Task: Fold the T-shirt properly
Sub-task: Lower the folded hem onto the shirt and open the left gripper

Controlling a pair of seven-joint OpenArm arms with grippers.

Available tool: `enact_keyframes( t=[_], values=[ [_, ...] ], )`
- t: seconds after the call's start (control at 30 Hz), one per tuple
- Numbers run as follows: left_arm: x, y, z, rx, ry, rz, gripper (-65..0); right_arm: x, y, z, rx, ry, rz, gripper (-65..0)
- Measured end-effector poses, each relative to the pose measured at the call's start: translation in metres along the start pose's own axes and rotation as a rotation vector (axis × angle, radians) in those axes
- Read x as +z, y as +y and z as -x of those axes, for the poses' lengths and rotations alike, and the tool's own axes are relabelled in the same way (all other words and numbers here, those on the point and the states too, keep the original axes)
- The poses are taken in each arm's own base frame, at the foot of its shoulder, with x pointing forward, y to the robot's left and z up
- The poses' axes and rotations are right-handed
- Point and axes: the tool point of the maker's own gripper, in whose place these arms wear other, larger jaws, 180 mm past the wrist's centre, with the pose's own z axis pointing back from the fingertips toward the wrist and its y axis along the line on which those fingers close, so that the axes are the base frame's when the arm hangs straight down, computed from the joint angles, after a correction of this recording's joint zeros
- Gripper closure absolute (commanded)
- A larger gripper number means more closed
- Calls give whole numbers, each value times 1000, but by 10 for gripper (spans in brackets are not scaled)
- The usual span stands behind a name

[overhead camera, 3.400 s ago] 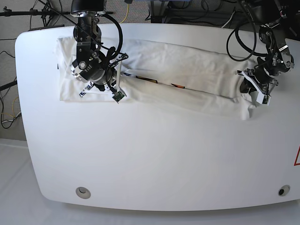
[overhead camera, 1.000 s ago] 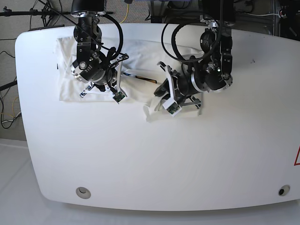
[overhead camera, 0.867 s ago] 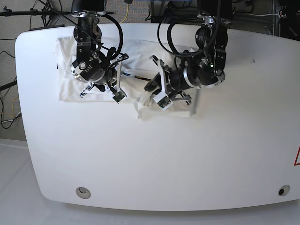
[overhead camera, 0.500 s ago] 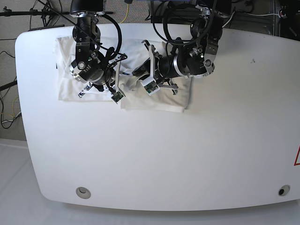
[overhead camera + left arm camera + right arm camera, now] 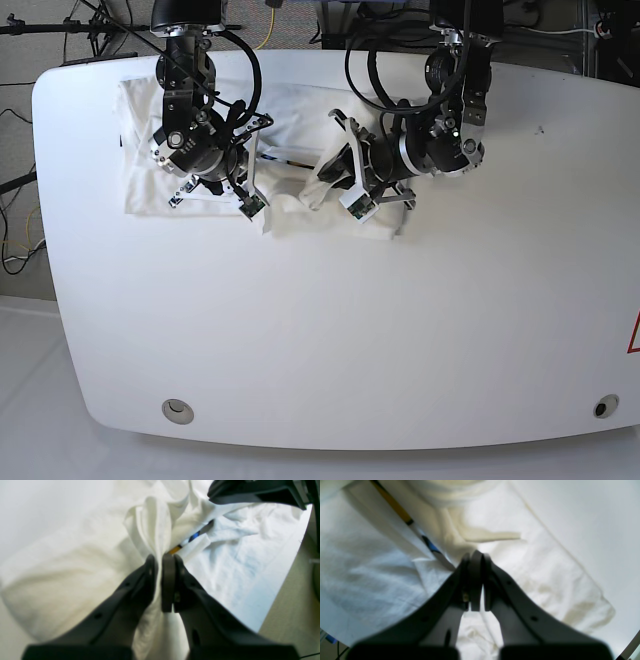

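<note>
The white T-shirt (image 5: 300,108) lies in folded layers on the table's far left half, with a thin strip of blue and orange print (image 5: 190,539) showing in a crease. My left gripper (image 5: 328,180) is shut on a bunched fold of the shirt (image 5: 152,525) and holds it well above the table. In the left wrist view, cloth sits between the left gripper (image 5: 160,557) pads. My right gripper (image 5: 473,555) is shut, its tips well above the table beside the print strip (image 5: 430,545). In the base view the right gripper (image 5: 258,155) stands over the shirt's left part.
The white table (image 5: 350,330) has round holes at its front corners (image 5: 177,409) (image 5: 604,407) and a red mark at the right edge (image 5: 634,335). Cables and stands crowd the far edge behind both arms. The two arms stand close together over the shirt.
The left gripper carried the shirt's end from the table's right across toward the right gripper, then drew back a little rightward, still holding cloth. The right arm stayed put.
</note>
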Motion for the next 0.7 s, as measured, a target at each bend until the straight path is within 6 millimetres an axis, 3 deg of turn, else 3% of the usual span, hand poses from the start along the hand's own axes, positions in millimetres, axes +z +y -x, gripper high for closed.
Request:
enact_keyframes(
  t=[0.17, 0.4, 0.7],
  values=[
    [1, 2, -7, -7, -37, -5, -58, 0, 0, 0, 0, -1, 0, 0],
    [0, 0, -11, -2, -62, 0, -295, 0, 0, 0, 0, 0, 0, 0],
    [-7, -15, -21, -4, -83, 36, -296, 0, 1, 1, -1, 0, -3, 0]
  ],
)
